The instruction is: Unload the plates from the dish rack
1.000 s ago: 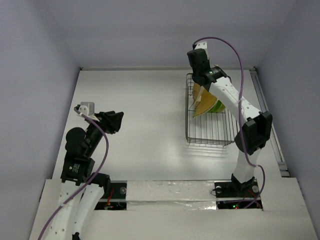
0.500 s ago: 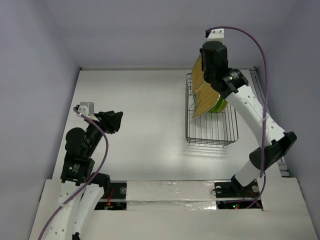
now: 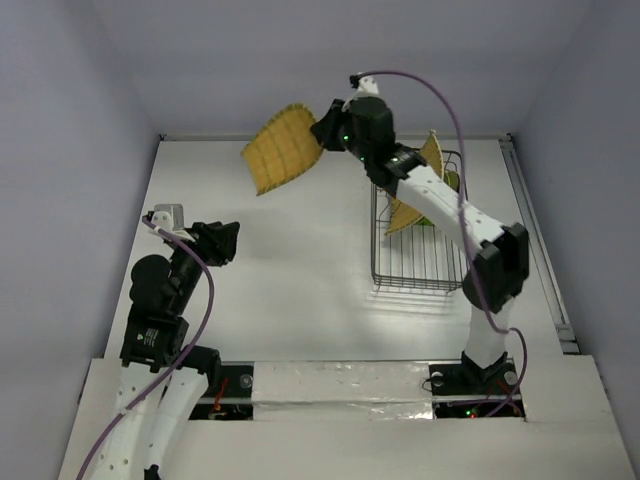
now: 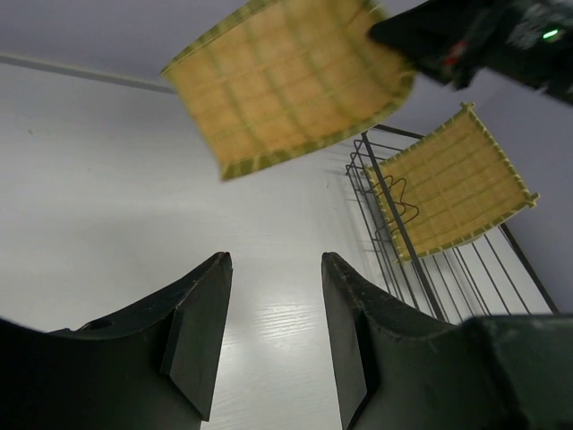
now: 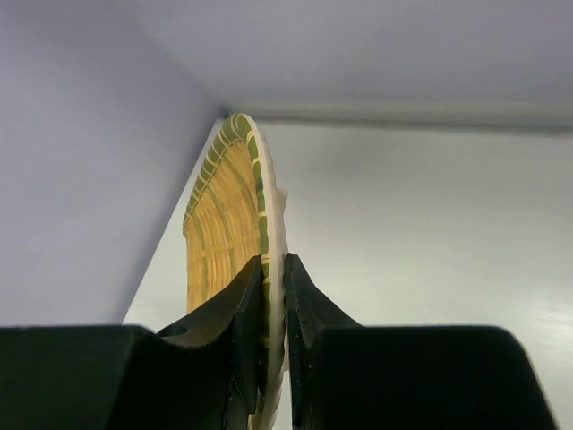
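The table is a white rectangular surface with a faint grain. One item stands directly on it: the dish rack, a black wire basket. The dish rack sits just beside the right edge, in the far half of the table, toward the far right corner. Its long sides run parallel to the right edge.
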`<action>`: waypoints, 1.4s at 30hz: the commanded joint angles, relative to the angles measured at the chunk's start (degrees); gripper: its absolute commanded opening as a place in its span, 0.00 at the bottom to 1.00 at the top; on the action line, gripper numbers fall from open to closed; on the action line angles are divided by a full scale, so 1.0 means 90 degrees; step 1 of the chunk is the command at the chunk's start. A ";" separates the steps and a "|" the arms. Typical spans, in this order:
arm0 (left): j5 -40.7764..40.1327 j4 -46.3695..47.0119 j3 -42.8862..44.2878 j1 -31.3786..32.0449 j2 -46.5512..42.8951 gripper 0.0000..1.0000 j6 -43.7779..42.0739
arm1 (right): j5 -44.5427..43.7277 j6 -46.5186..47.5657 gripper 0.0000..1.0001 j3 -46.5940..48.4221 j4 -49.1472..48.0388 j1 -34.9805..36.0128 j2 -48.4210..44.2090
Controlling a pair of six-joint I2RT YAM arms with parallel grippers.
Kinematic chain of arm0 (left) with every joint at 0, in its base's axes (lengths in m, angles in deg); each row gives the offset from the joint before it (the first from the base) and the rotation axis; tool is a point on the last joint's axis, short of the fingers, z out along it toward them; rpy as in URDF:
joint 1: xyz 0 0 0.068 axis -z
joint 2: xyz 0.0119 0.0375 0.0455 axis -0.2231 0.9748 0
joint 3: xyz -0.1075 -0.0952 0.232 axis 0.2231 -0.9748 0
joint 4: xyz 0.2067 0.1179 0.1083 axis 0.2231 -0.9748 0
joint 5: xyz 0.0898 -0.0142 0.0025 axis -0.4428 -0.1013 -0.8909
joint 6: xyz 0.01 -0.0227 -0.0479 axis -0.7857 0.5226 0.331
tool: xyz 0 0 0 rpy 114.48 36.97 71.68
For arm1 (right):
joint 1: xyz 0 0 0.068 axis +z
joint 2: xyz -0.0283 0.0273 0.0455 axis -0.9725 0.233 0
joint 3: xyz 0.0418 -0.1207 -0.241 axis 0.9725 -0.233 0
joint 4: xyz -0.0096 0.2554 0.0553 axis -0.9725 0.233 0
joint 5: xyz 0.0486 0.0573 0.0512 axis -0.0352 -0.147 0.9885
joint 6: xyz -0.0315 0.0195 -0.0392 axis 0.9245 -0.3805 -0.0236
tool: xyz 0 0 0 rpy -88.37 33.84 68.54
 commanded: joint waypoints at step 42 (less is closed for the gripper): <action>-0.0026 0.0168 0.0263 -0.0044 -0.0069 0.41 0.0042 | 0.1482 -0.2425 0.71 0.1461 -0.1054 0.0366 0.3697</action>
